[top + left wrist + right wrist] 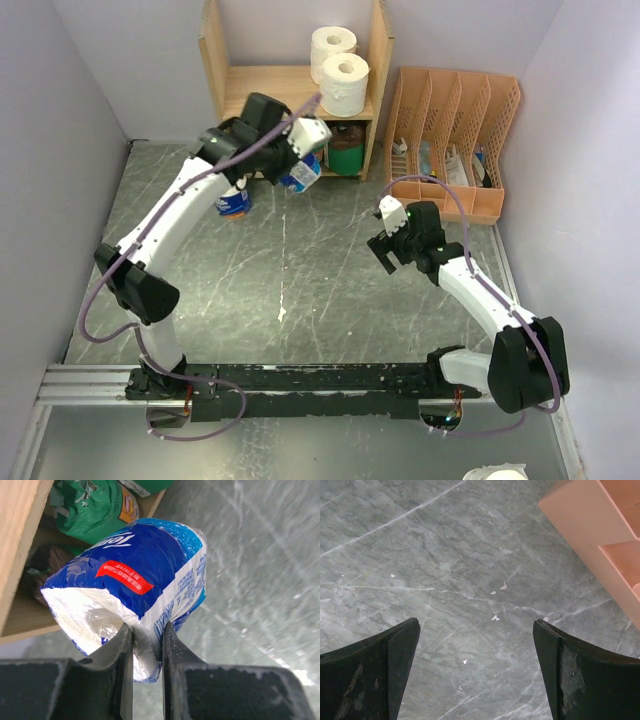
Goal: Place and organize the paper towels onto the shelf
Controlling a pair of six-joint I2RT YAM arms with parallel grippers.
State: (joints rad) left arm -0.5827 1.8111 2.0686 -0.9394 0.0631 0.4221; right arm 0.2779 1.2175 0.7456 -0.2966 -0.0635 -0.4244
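My left gripper is shut on the plastic wrap of a blue-and-white wrapped paper towel roll and holds it in front of the wooden shelf's lower tier; the roll also shows in the top view. Two white rolls stand on the upper tier. A green-wrapped roll sits in the lower tier, also in the left wrist view, with a dark brown roll beside it. Another blue-and-white roll lies on the table under the left arm. My right gripper is open and empty above bare table.
A peach slotted file organizer with papers stands right of the shelf; its corner shows in the right wrist view. Grey walls close in left, right and back. A white roll lies beyond the near rail at bottom right.
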